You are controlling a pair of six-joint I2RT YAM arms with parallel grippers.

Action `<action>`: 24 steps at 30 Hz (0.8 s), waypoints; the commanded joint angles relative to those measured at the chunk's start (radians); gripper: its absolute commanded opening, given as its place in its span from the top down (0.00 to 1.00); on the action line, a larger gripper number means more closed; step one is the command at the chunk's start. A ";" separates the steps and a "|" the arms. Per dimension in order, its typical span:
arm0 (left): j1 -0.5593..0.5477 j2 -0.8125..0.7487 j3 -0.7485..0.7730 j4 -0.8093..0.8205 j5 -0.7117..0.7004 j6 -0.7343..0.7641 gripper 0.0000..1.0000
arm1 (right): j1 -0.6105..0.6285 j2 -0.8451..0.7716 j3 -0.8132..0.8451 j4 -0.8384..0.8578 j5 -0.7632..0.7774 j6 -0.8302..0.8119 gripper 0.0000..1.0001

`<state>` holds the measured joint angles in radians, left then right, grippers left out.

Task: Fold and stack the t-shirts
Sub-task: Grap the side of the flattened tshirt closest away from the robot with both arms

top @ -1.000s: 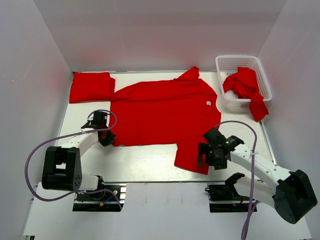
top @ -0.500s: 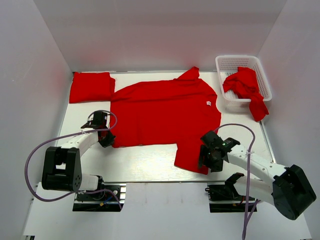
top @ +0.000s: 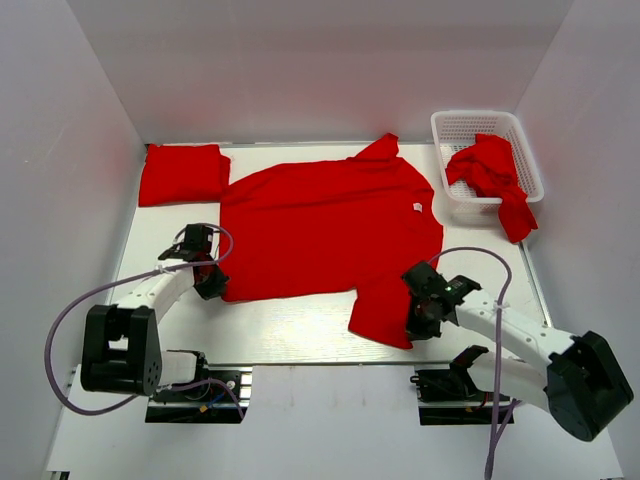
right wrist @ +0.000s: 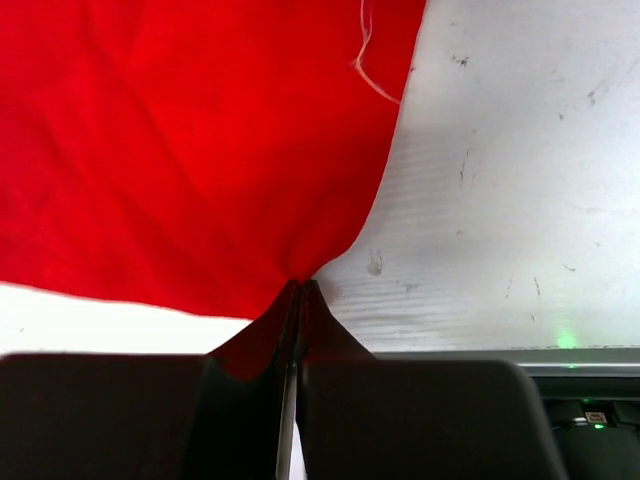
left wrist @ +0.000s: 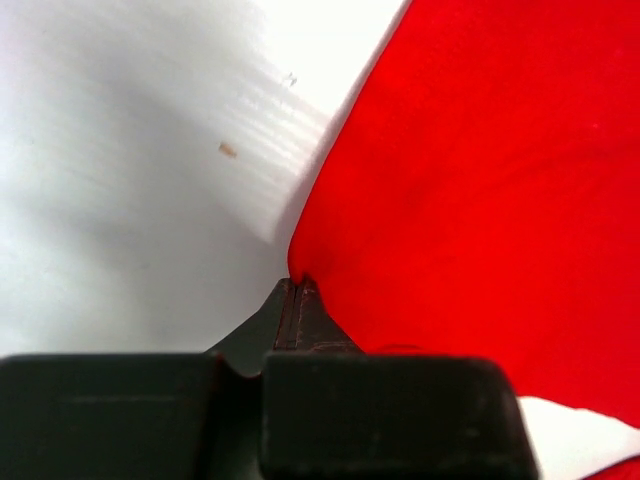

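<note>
A red t-shirt (top: 325, 225) lies spread flat across the middle of the table, neck label to the right. My left gripper (top: 212, 287) is shut on its near left hem corner (left wrist: 300, 272). My right gripper (top: 416, 325) is shut on the corner of its near sleeve (right wrist: 300, 278), the cloth puckered into the closed fingertips. A folded red t-shirt (top: 183, 172) lies at the far left. Another red t-shirt (top: 492, 176) hangs crumpled over the basket's rim.
A white lattice basket (top: 468, 126) stands at the far right by the wall. White walls close in the table on three sides. The arm bases and their cables sit at the near edge.
My right gripper has moved in onto the near sleeve's corner and closed on it. The left gripper has stayed shut on the hem corner and shifted slightly.
</note>
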<state>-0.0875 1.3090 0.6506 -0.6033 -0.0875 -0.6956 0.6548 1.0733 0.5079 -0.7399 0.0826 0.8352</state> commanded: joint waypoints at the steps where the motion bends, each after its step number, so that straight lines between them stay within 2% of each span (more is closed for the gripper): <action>1: -0.004 -0.060 0.014 -0.065 0.017 0.010 1.00 | 0.006 -0.065 0.021 -0.071 -0.001 0.022 1.00; 5: -0.004 -0.085 0.014 -0.147 0.045 0.010 1.00 | 0.008 -0.154 0.072 -0.159 -0.035 0.025 1.00; 9: -0.004 -0.105 0.023 -0.180 0.055 0.010 1.00 | 0.009 -0.174 0.118 -0.248 -0.069 0.010 1.00; 15: -0.004 -0.161 0.034 -0.219 0.055 0.010 1.00 | 0.006 -0.233 0.205 -0.334 0.005 0.038 1.00; 18: -0.004 -0.174 0.044 -0.210 0.065 0.010 1.00 | 0.006 -0.222 0.231 -0.325 0.040 0.028 1.00; 22: -0.004 -0.174 0.044 -0.175 0.098 0.010 1.00 | 0.003 -0.211 0.288 -0.218 0.091 0.009 1.00; 24: -0.004 -0.154 0.053 -0.152 0.121 0.010 1.00 | 0.000 -0.194 0.303 -0.185 0.173 0.007 1.00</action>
<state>-0.0875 1.1572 0.6678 -0.7887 -0.0101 -0.6949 0.6567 0.8680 0.7486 -0.9943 0.1421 0.8467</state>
